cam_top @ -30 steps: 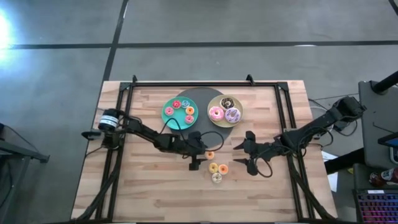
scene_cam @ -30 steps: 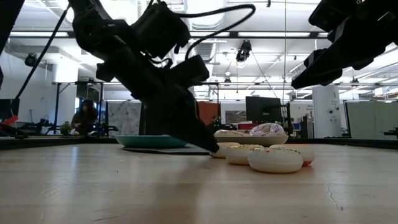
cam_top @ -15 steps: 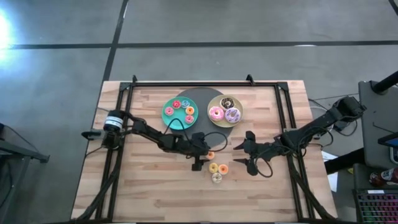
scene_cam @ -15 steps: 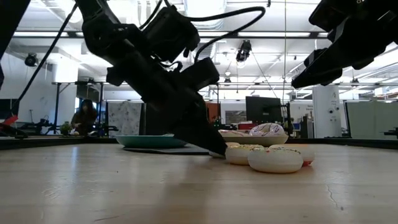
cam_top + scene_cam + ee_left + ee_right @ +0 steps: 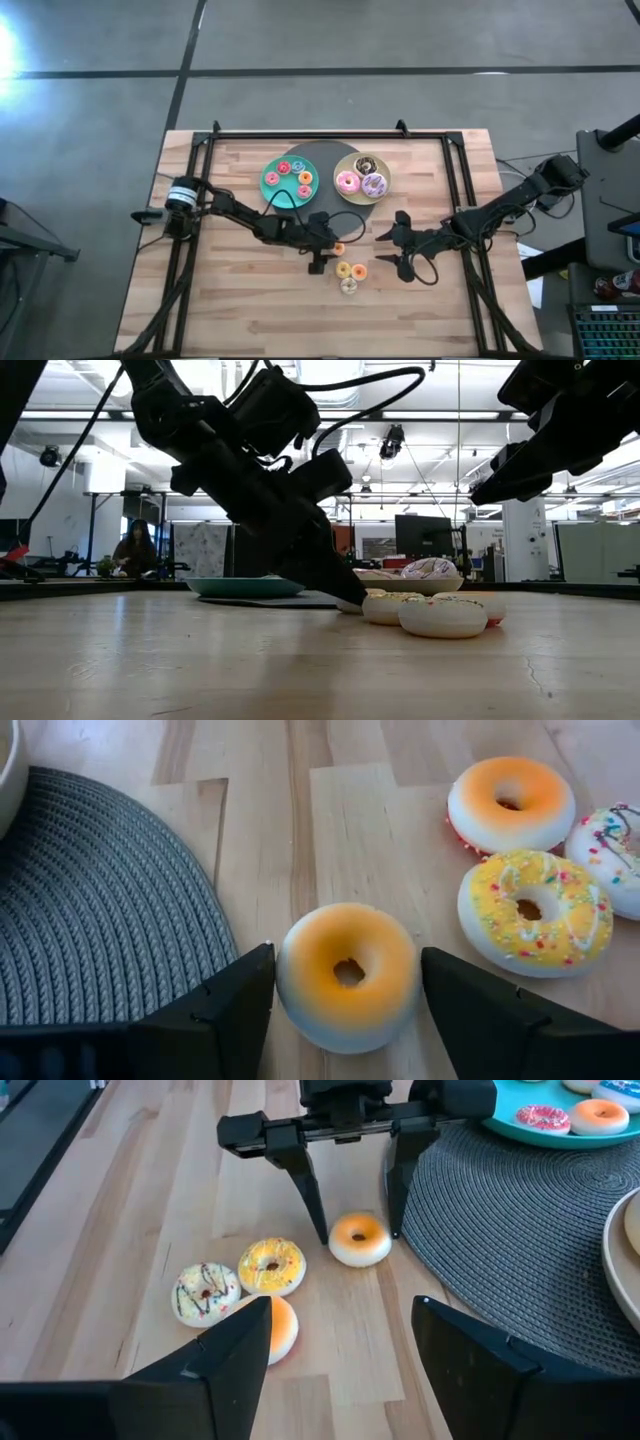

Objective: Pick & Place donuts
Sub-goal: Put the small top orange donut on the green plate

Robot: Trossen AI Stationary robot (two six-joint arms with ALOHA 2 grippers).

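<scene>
A tiny orange donut [image 5: 347,975] lies flat on the wood just off the grey mat [image 5: 100,900]. My left gripper [image 5: 358,1230] is low at the table and part open around it, one finger on each side. Three more tiny donuts lie close by: a yellow sprinkled one [image 5: 343,269], an orange one [image 5: 358,270] and a white one [image 5: 348,286]. My right gripper [image 5: 380,247] hangs open above the wood to their right, holding nothing. Three larger donuts [image 5: 360,178] sit on the beige plate. My left gripper has the orange donut's two opposite sides [image 5: 285,982] between its fingers [image 5: 235,1000]. The fingers slant down at it from the table's left. The donut lies flat, hole up, with its underside on the table.
A teal plate [image 5: 283,196] with several tiny donuts and the beige plate [image 5: 362,201] stand on the round mat [image 5: 325,150] at the far middle. Black frame rails [image 5: 200,200] run along the table's edges. Bare wood lies toward the near edge.
My left gripper has edged a little toward the table's right edge, up to the orange donut, staying low at the table. The donuts have kept their places.
</scene>
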